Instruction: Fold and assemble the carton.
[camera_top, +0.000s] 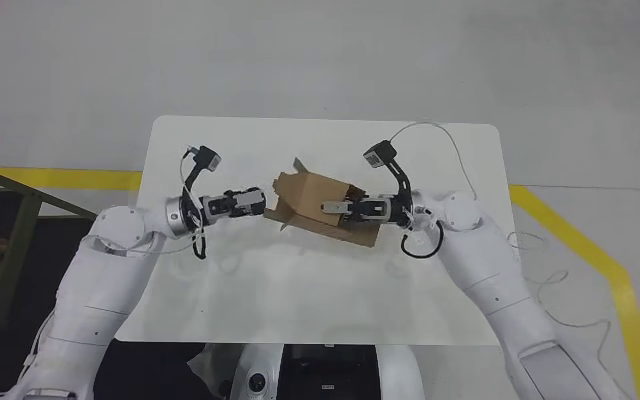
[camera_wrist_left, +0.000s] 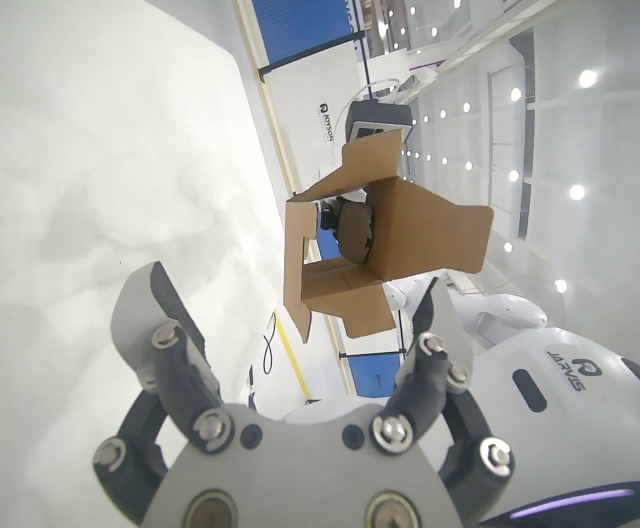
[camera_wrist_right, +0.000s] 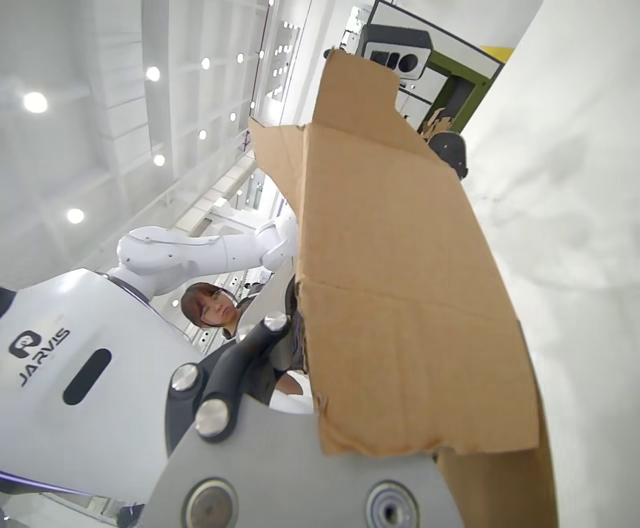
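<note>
So, counting it all up: one table (camera_top: 300, 290), one carton (camera_top: 315, 195), two grippers. Closest in, on the wrist view, the left gripper (camera_top: 260, 203) has both fingers (camera_wrist_left: 165, 300) spread wide with nothing between them. It's pointed straight at the carton and sits just beside its left edge, not touching it. The carton is brown cardboard, held above the middle of the white table, right between the two arms. It's only half formed: the body is open and several flaps stick out in different directions, one poking up toward the far side of the table. It's lifted off the tabletop. On the other side, the right gripper (camera_top: 335, 208) comes in over the carton's right end and reaches into the open body, with a cardboard panel lying right across it in its own wrist view. That one is pinching the wall.
</note>
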